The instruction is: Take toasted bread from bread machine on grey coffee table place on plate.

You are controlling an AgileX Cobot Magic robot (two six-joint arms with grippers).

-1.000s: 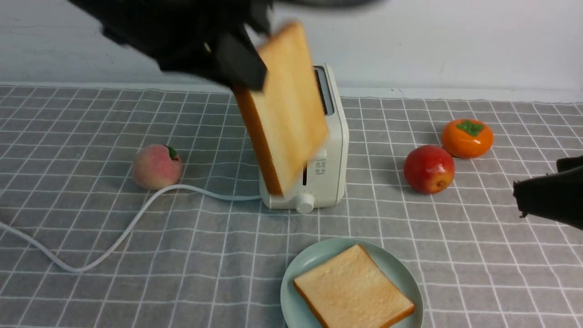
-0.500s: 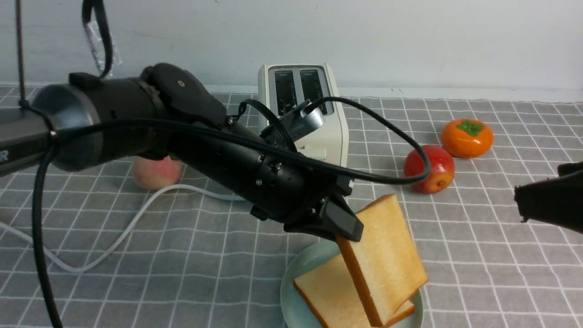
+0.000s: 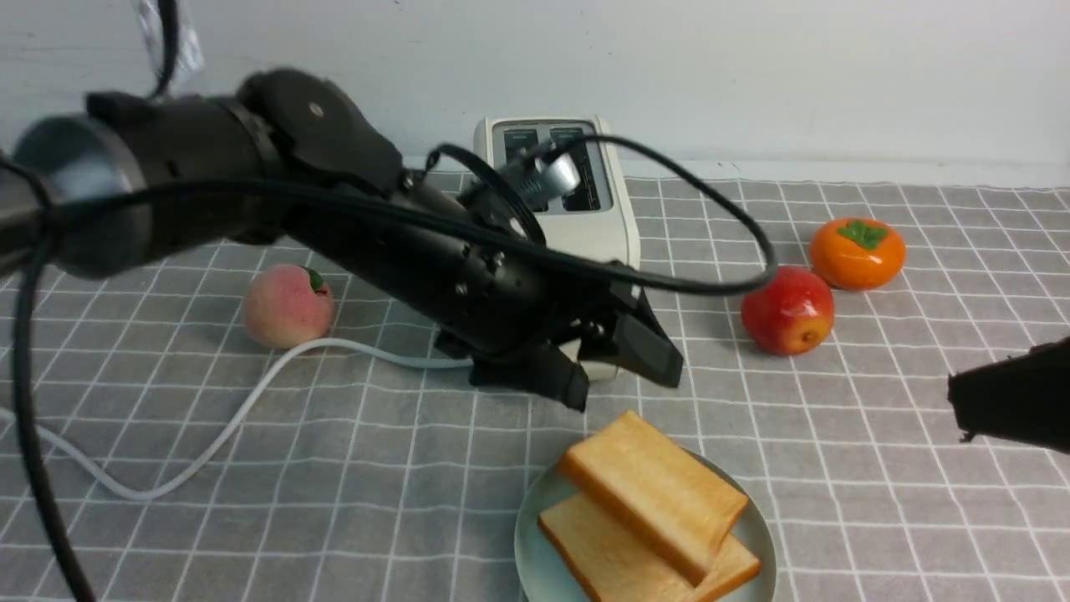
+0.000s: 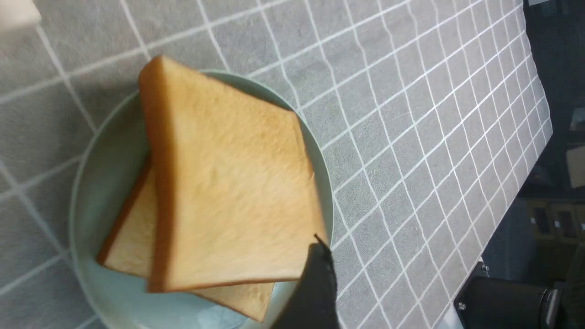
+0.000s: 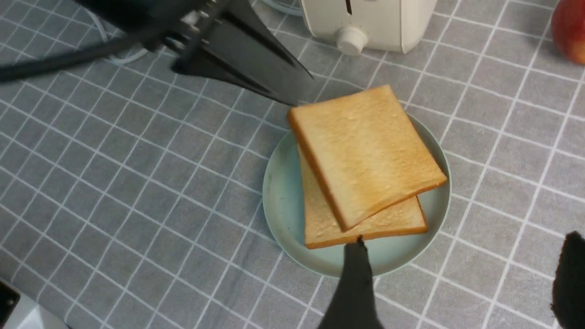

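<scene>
Left gripper [image 3: 623, 378] just let go: half a second back it was clamped on the second toast slice [image 3: 654, 492], now it's spread and empty. The slice lies tilted on the first slice [image 3: 585, 543] on the mint plate [image 3: 528, 527]. The toaster [image 3: 617, 221] slots look empty, though they're partly hidden. Right gripper [image 5: 466, 242] is spread wide, holding nothing.

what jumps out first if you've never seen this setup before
The left pincer, open at the end of a bulky black arm, hangs just in front of the cream toaster. Below it, two golden toast slices lie stacked askew on a mint-green plate. A red apple and an orange persimmon sit to the toaster's right.
</scene>
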